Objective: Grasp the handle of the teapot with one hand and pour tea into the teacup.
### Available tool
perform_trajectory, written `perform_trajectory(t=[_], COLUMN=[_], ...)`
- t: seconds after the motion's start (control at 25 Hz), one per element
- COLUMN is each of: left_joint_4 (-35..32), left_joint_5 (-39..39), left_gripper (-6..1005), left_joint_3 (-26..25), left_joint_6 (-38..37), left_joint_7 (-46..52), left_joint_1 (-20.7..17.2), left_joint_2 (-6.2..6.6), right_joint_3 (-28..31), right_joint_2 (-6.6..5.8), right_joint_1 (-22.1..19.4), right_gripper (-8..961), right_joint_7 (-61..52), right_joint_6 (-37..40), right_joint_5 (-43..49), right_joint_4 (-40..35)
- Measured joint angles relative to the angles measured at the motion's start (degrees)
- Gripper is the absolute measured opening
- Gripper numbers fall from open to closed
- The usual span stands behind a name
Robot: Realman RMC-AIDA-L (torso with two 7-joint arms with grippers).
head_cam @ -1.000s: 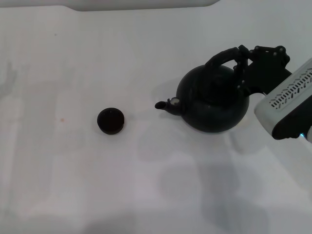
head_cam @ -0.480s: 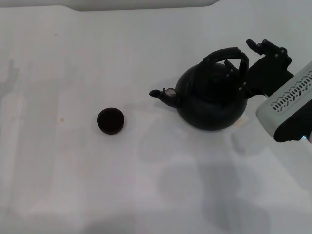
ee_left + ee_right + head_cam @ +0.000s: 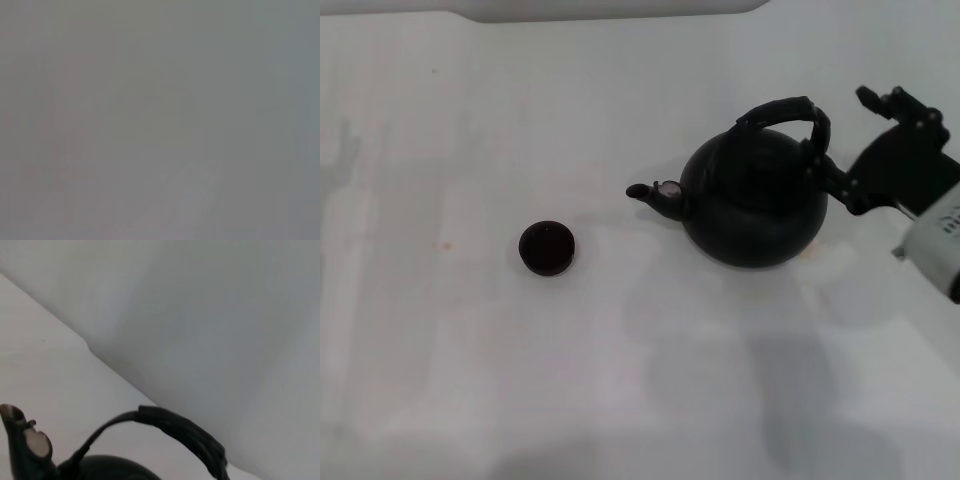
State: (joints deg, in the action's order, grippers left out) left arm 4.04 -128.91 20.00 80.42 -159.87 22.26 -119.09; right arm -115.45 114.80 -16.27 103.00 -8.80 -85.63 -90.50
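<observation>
The black teapot [image 3: 750, 205] stands upright on the white table, right of centre in the head view, its spout [image 3: 655, 195] pointing left. Its arched handle [image 3: 788, 110] is free. My right gripper [image 3: 860, 148] is just right of the pot and open; its lower finger [image 3: 842, 185] is close to the handle's right base, its upper finger is farther back. The right wrist view shows the handle [image 3: 185, 432] and the spout [image 3: 25, 440] from close by. The small dark teacup [image 3: 547, 247] sits well left of the spout. My left gripper is out of view.
The white table [image 3: 620, 380] stretches all around the pot and cup. A pale raised edge [image 3: 610, 10] runs along the far side. The left wrist view shows only a plain grey surface.
One second ago my right gripper was around the handle with the pot tilted spout-down. The pot now stands level, and the gripper has opened and drawn back to the right.
</observation>
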Motion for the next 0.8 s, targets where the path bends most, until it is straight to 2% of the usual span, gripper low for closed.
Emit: perform_trajectory(t=[0.24,0.44,0.6,0.8], left_joint_4=[0.00,0.00,0.08,0.39], left_joint_5=[-0.20,-0.22,-0.21,0.03], left_gripper=[893,893,893,893], left_joint_3=[0.01,0.04,0.04,0.11], left_joint_6=[0.00,-0.02,-0.05,-0.08], left_joint_7=[0.00,0.00,0.00,0.00], left_joint_1=[0.51,0.57,0.42,0.56], left_joint_2=[0.00,0.00,0.00,-0.01], right_joint_3=[6.57,18.90,30.14,43.33], right_joint_2=[-0.01,0.39,0.40,0.49], right_joint_1=[-2.80,-2.40,4.67,18.02], right_gripper=[738,732,727,723], right_joint_7=[-0.38,-0.04,0.13,4.21], right_joint_6=[-12.37,-28.31,-41.41,-54.09], right_joint_5=[-0.62,-9.72,-21.04,-27.37], right_joint_4=[-1.75,1.18,14.90,39.53])
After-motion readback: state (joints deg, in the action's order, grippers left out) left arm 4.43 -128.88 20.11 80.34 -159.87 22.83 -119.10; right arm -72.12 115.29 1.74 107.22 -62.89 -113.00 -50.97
